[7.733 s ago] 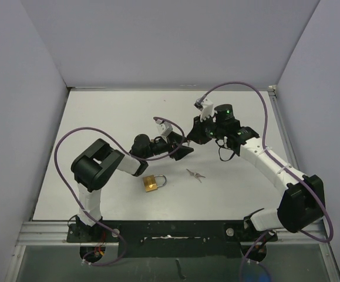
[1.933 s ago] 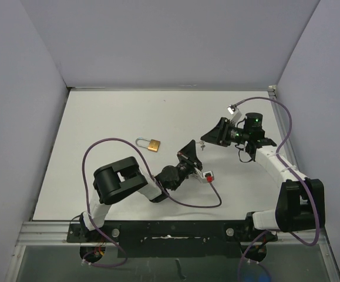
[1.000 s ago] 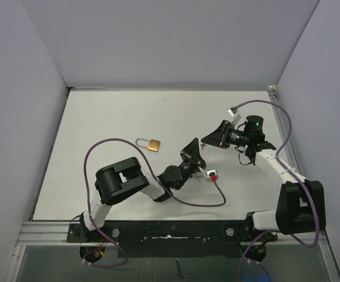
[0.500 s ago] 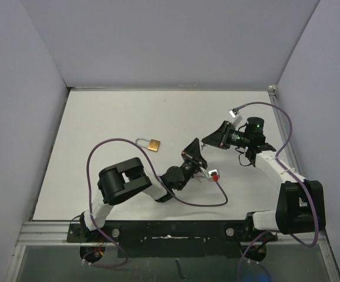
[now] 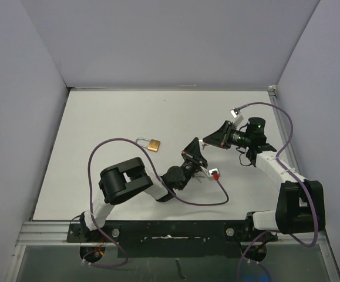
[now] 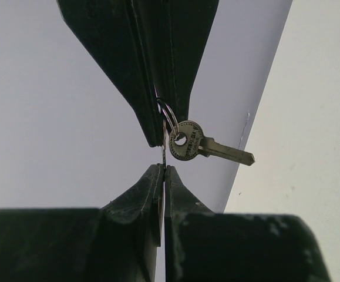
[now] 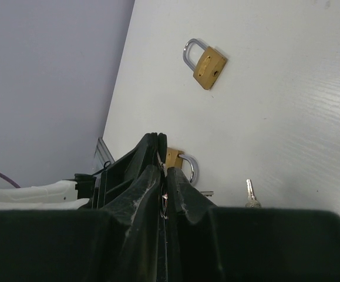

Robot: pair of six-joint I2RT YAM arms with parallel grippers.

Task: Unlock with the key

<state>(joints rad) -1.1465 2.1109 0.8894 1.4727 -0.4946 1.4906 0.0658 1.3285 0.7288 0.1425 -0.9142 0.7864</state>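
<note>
Now that the right gripper [image 5: 204, 141] is clamping down after standing slightly parted, meeting the clenched left gripper [image 5: 195, 143] tip to tip, the padlock [image 5: 152, 144] is lying well apart while both are pinching the key ring [image 6: 171, 117], its key [image 6: 208, 147] dangling: probably a handover.

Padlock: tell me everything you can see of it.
The padlock has a brass-coloured body and a silvery U-shaped shackle that looks closed. It lies flat on the white table, left of centre in the top view, with its shackle pointing left. Nothing touches it.
</note>
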